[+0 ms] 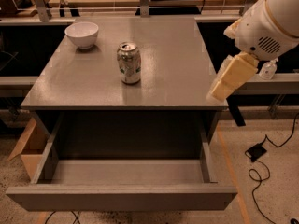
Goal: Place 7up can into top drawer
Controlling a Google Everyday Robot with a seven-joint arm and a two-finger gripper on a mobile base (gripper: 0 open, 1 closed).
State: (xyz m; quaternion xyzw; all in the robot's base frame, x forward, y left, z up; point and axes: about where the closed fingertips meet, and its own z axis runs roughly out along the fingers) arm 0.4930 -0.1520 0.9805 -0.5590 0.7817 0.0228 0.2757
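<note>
The 7up can (129,63) stands upright on the grey cabinet top (177,64), a little left of centre. The top drawer (121,197) is pulled out wide below the cabinet top, and nothing shows inside it. My gripper (219,93) hangs at the end of the white arm over the cabinet's right edge. It is well to the right of the can and holds nothing.
A white bowl (82,33) sits at the back left of the cabinet top. A cardboard box (25,148) stands on the floor left of the drawer. Black cables and a small block (256,151) lie on the floor at the right. Shelving rails run behind the cabinet.
</note>
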